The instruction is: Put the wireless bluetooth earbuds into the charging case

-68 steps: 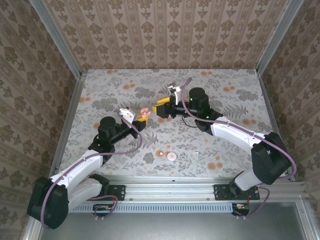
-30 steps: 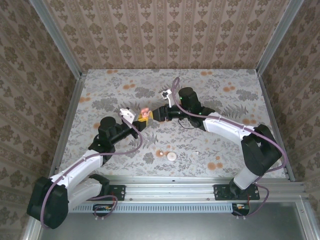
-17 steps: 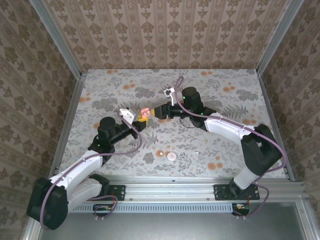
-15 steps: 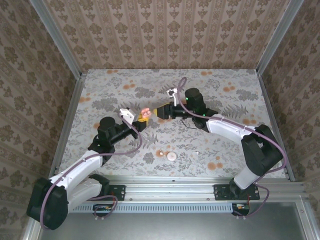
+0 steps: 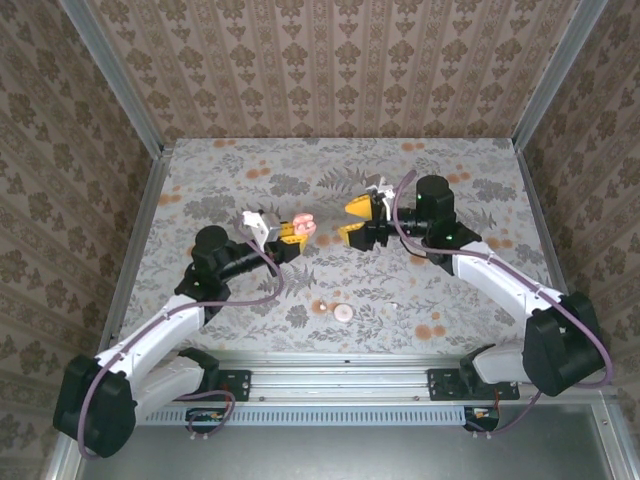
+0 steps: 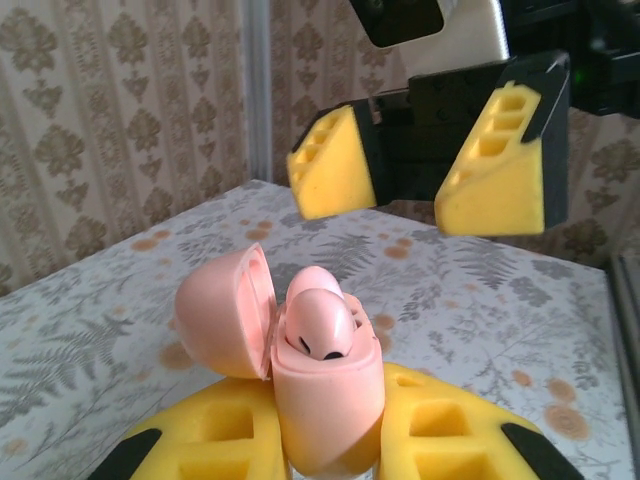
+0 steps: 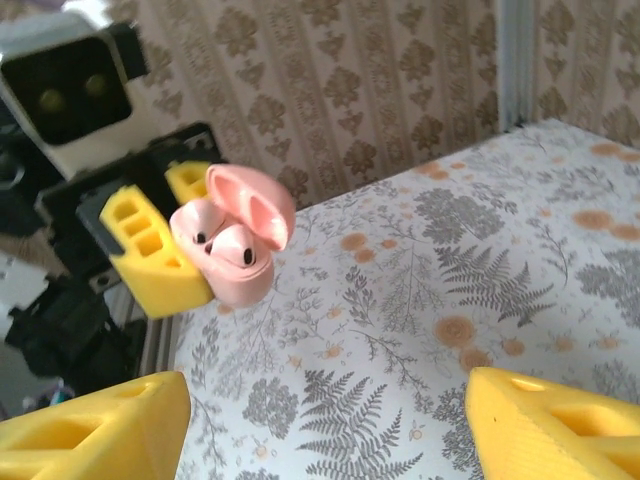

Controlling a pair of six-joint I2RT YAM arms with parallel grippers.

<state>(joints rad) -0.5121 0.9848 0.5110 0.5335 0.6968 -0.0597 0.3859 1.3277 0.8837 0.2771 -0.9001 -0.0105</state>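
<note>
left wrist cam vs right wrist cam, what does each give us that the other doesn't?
Left wrist: the right gripper head-on, jaws wide apart, nothing between them. Right wrist: the earbuds seated side by side, and the left arm's camera box behind. Both: the charging case, lid open, clamped in the left gripper, over the floral table.

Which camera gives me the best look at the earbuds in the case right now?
Left wrist: the earbuds sit close up in the open case, clearly visible. Right wrist shows them smaller, from the opposite side. In the top external the case is a small pink blob, earbuds indistinguishable.
</note>
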